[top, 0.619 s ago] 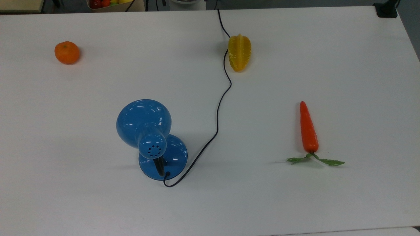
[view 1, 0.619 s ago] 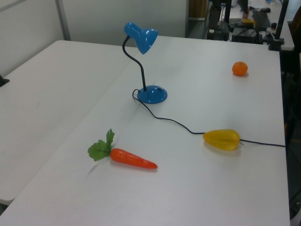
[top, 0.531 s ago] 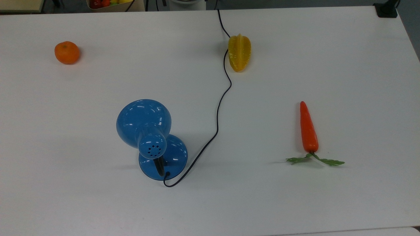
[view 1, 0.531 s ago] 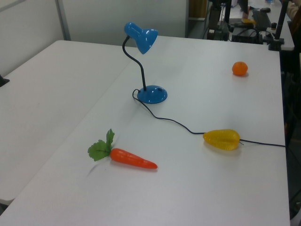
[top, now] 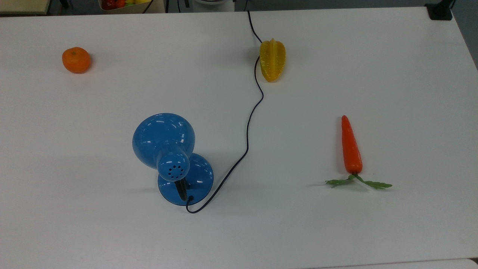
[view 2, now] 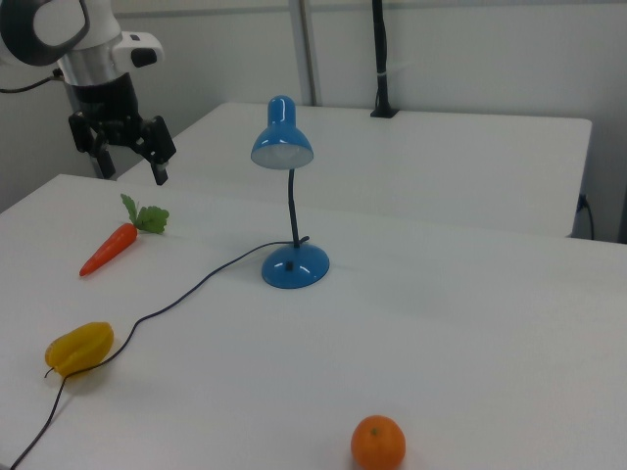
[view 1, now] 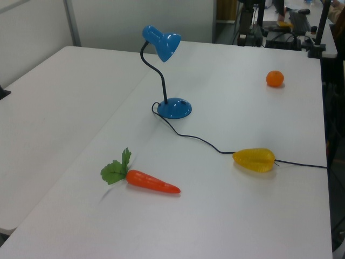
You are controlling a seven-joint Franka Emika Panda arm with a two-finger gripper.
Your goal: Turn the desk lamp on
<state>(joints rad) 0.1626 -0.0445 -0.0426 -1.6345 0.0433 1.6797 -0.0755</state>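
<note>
Desk lamp point(view 2: 287, 211) stands mid-table, unlit, shade point(top: 163, 139) tipped down, likely left clear of the fruit so the base point(view 1: 174, 108) is easy to reach. Glossy blue dome, perforated cap, thin black neck, round base; cord point(top: 249, 123) trails off past the yellow starfruit point(top: 272, 60). Gripper point(view 2: 125, 139) hangs high off to one side, well apart from the lamp, fingers spread, holding nothing.

Open table around the lamp
Cord point(top: 249, 123) snakes from the lamp point(top: 171, 158) base to the far edge, passing the starfruit point(top: 272, 59); carrot point(top: 351, 147) lies well apart.
</note>
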